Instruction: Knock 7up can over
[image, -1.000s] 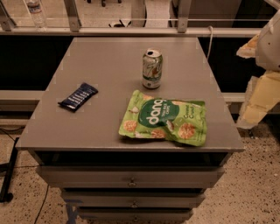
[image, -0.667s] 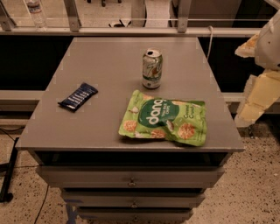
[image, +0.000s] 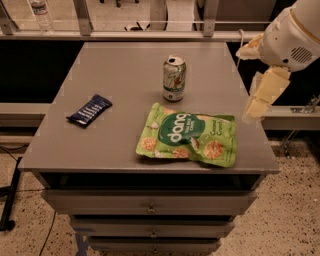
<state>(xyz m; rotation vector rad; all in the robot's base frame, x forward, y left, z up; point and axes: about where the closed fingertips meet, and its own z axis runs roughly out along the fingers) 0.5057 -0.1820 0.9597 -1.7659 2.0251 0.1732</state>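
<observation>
Hanging beside the right edge of the tabletop (image: 125, 65), the hand (image: 262, 93) points downward from a pale, rounded arm segment (image: 292, 35) at the upper right. The hand is apart. It holds nothing and touches nothing on the tabletop.

Nearest to it lies a green snack bag (image: 187, 134), flat, toward the front right of the tabletop, with its right end close to the edge below the hand. The 7up can (image: 174, 78) stands upright just behind the bag's left half, near the middle of the tabletop and well apart from the hand. Its silver top faces up.

A dark blue wrapped bar (image: 89, 110) lies flat on the left side, well apart from the can. Drawers (image: 150, 202) sit under the tabletop. A clear bottle (image: 40, 14) stands beyond the far left corner.
</observation>
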